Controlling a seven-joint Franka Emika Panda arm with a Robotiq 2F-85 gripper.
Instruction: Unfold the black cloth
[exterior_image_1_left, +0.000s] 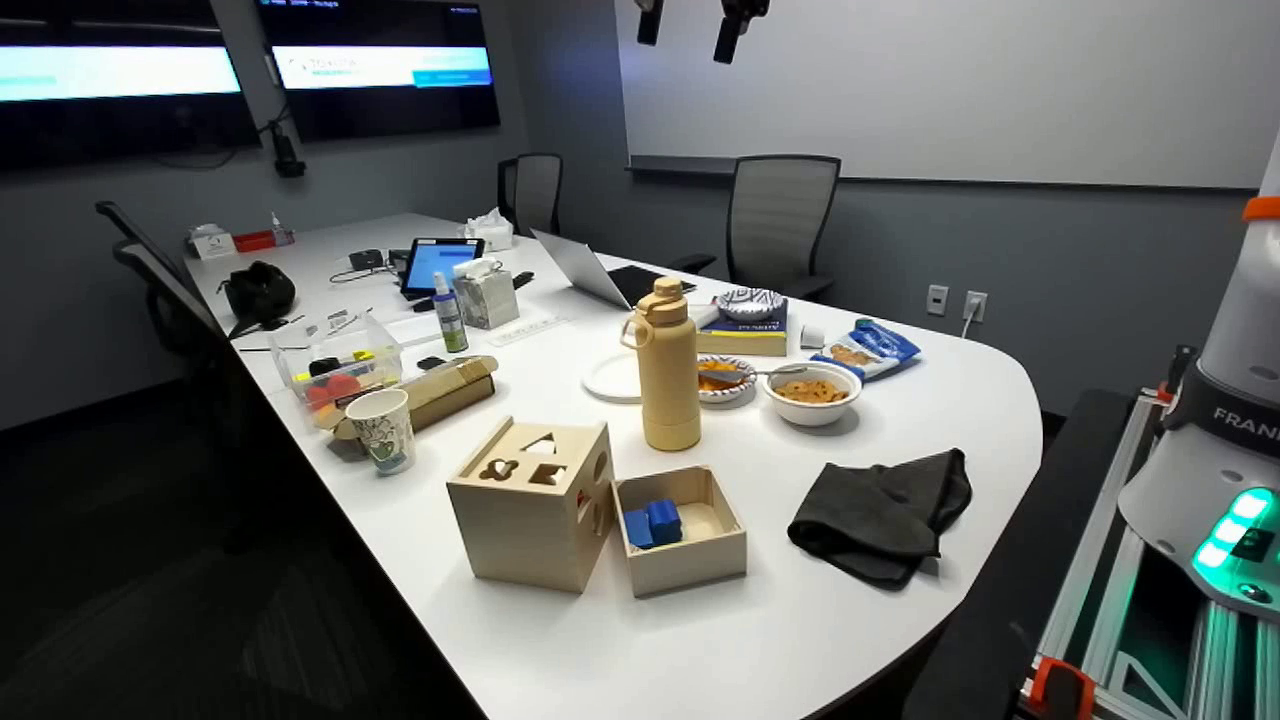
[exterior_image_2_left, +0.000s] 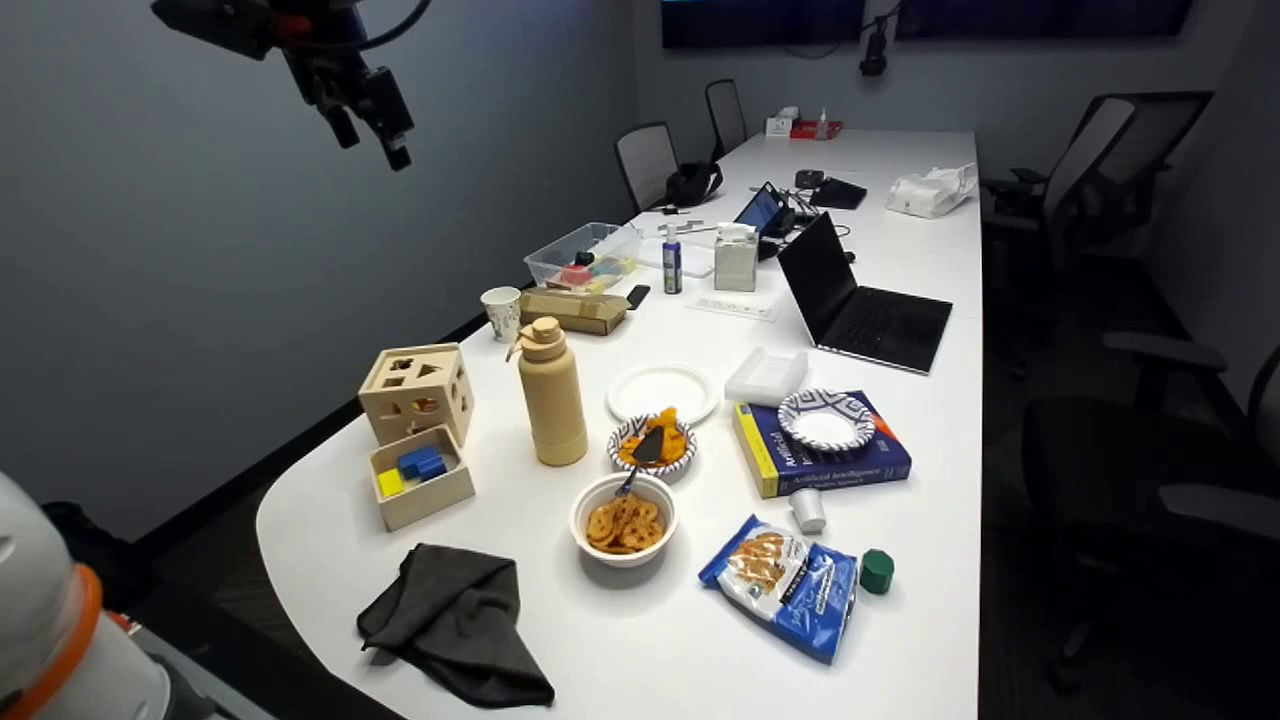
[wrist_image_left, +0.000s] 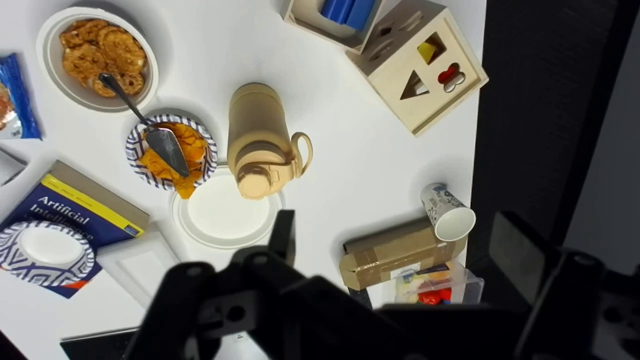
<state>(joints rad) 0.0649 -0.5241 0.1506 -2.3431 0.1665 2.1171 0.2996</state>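
The black cloth (exterior_image_1_left: 882, 515) lies folded and crumpled on the white table near its rounded end, close to the robot base. It also lies folded in an exterior view (exterior_image_2_left: 458, 622), with overlapping layers and one corner sticking out. It is out of view in the wrist view. My gripper (exterior_image_1_left: 688, 38) is high above the table, far from the cloth, and shows at the upper left of an exterior view (exterior_image_2_left: 372, 148). Its two fingers stand wide apart in the wrist view (wrist_image_left: 402, 245), with nothing between them.
Near the cloth are a wooden tray with blocks (exterior_image_1_left: 690, 580), a shape-sorter box (exterior_image_1_left: 530, 520), and a white bowl of pretzels (exterior_image_2_left: 622, 555). A tall tan bottle (exterior_image_1_left: 670, 380) stands mid-table. A blue snack bag (exterior_image_2_left: 785, 590), a book (exterior_image_2_left: 840, 470) and a paper cup (wrist_image_left: 447, 212) also lie around.
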